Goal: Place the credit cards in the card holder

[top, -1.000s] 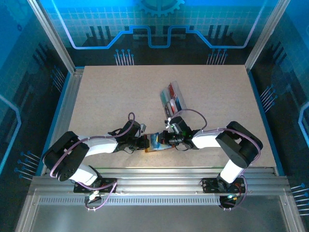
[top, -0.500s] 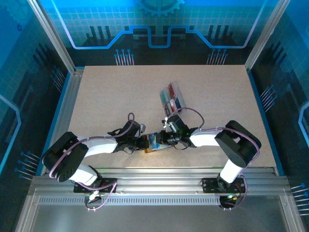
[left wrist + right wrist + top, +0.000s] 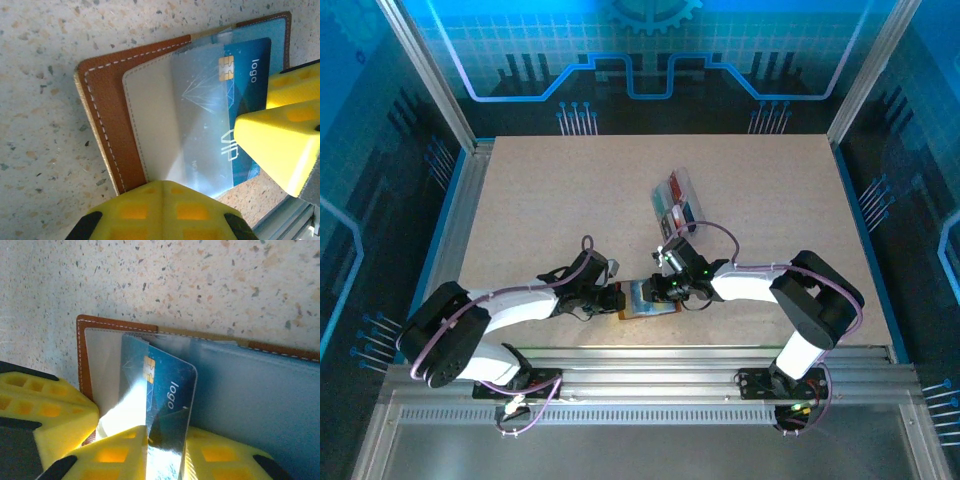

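**Blue card part-way into the open card holder, an arm at either side.**
The card holder lay open at 6 o'clock on the table. The left gripper was closed at its 9 o'clock edge, in our judgement to pin it flat. From 3 o'clock the right gripper stood narrow about the blue card, whose chip end sat under the clear sleeve. Whether it gripped we could not tell. Yellow fingers hid the card's rear end. Other credit cards sat in the tray at 12 o'clock.
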Controlling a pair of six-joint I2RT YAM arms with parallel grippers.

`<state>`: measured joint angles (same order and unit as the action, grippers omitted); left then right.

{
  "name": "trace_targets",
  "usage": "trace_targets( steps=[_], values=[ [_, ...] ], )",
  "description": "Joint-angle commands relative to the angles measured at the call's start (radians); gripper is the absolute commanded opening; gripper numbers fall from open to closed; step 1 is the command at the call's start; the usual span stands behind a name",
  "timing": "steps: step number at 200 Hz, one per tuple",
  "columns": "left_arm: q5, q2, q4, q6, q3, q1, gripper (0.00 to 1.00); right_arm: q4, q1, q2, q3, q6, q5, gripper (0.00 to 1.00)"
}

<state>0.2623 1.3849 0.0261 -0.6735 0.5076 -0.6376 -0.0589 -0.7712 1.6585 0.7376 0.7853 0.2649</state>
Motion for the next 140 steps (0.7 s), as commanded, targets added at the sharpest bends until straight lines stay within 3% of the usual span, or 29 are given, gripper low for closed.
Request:
trace_targets(
  steps=[1,140],
  values=[
    [0.028,-0.029,0.039,0.007,-0.001,0.009,0.03,0.084,0.005,0.012,0.017,-0.015,0.005,0.21],
    [-0.020,0.051,0.039,0.026,0.000,0.021,0.00,0.178,0.008,0.080,0.081,-0.070,0.046,0.00]
  ],
)
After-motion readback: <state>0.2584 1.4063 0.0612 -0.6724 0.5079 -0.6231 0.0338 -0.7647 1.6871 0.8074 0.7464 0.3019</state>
